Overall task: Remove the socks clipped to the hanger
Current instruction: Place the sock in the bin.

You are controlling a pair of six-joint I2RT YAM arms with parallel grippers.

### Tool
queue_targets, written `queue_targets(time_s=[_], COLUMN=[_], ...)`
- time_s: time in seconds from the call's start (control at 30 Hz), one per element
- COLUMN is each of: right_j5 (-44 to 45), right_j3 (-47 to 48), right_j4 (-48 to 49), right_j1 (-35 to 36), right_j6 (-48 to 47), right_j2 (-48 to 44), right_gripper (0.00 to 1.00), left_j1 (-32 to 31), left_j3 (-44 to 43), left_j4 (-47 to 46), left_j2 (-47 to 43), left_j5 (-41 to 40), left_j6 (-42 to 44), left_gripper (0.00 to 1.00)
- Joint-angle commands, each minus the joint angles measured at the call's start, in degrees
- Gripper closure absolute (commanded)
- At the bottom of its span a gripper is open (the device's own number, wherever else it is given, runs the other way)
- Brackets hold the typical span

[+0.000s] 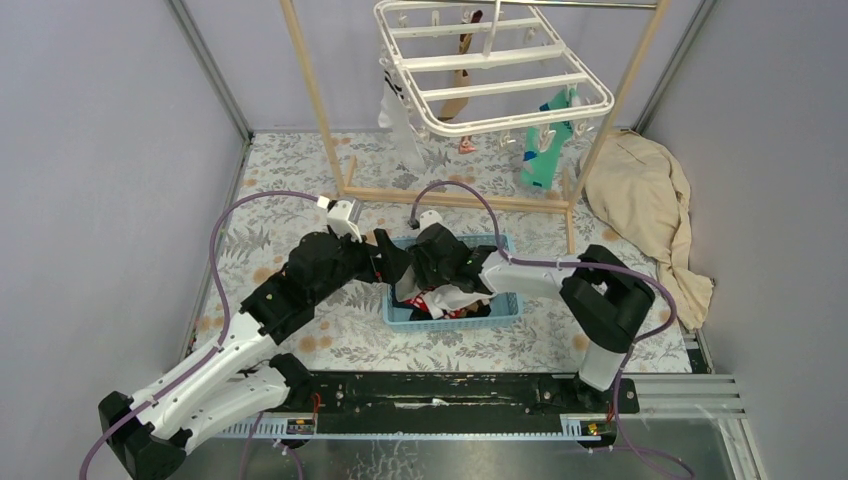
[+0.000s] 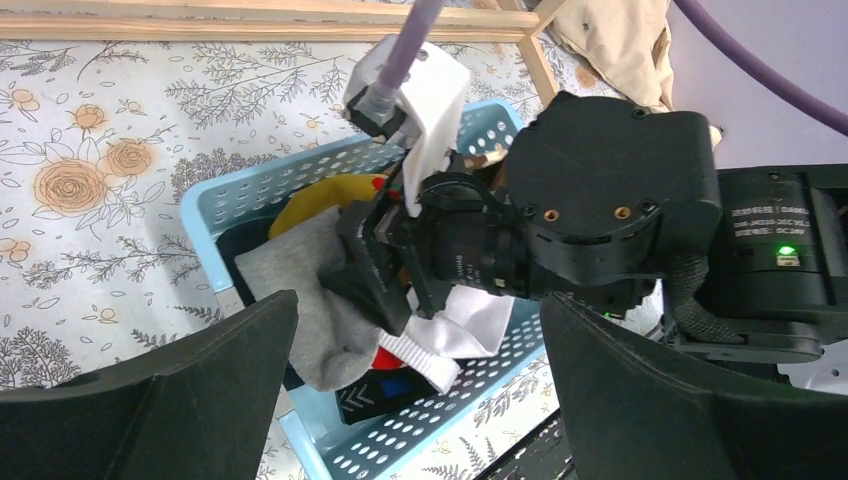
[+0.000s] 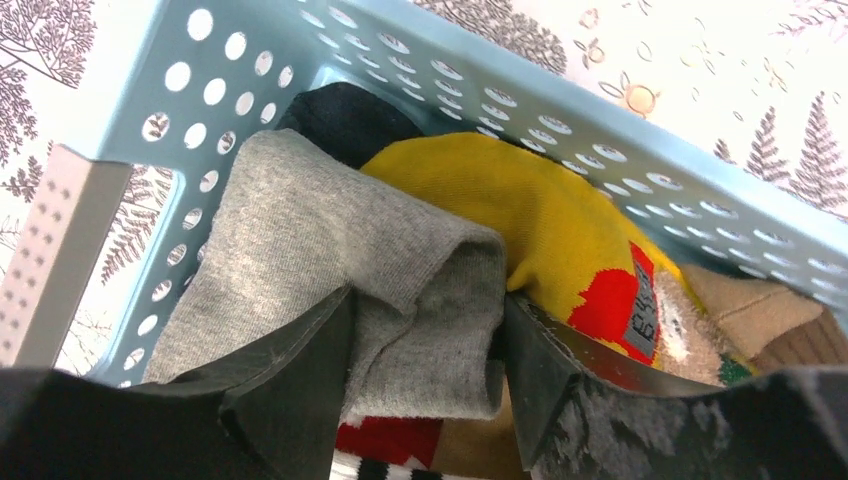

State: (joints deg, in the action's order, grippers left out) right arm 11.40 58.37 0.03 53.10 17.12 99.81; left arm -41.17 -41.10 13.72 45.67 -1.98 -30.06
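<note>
Right gripper [image 3: 428, 300] down in blue basket [image 3: 480, 70], fingers parted around a raised fold of grey sock [image 3: 300, 230]. Yellow sock [image 3: 540, 220] just beside it, more socks piled underneath. Left gripper [image 2: 418, 330] spread wide, nothing in it, hovering at the basket's left end and facing the other gripper. Hanger [image 1: 470, 59] hangs from wooden rack [image 1: 318, 100] at the far side, well apart from both grippers. Clipped on it: white sock [image 1: 402, 125] at left, brown sock [image 1: 458, 100] mid, teal sock [image 1: 543, 160] at right.
</note>
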Motion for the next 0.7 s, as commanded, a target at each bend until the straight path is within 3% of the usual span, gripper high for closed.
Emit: queue_targets(time_s=[0.0, 0.17, 0.47, 0.67], right_j5=[1.58, 0.64, -3.69, 7.51], right_j3=[2.93, -2.21, -3.13, -11.39], right_j4=[3.77, 4.85, -3.64, -4.06], right_j1=[1.3, 1.39, 1.39, 0.72], right_j6=[-1.52, -2.03, -5.66, -5.21], right_j2=[2.95, -6.31, -31.12, -46.66], right_gripper=[0.38, 0.3, 0.17, 0.14], left_j1=[-0.16, -0.21, -0.22, -0.22], left_j3=[0.75, 0.9, -0.35, -1.05], left_j4=[-0.26, -0.27, -0.62, -0.7], left_j2=[-0.74, -0.46, 0.7, 0.99], left_j5=[-1.51, -1.44, -0.92, -0.24], left_j6=[0.07, 0.2, 0.44, 0.44], left_gripper=[0.01, 0.01, 0.01, 0.01])
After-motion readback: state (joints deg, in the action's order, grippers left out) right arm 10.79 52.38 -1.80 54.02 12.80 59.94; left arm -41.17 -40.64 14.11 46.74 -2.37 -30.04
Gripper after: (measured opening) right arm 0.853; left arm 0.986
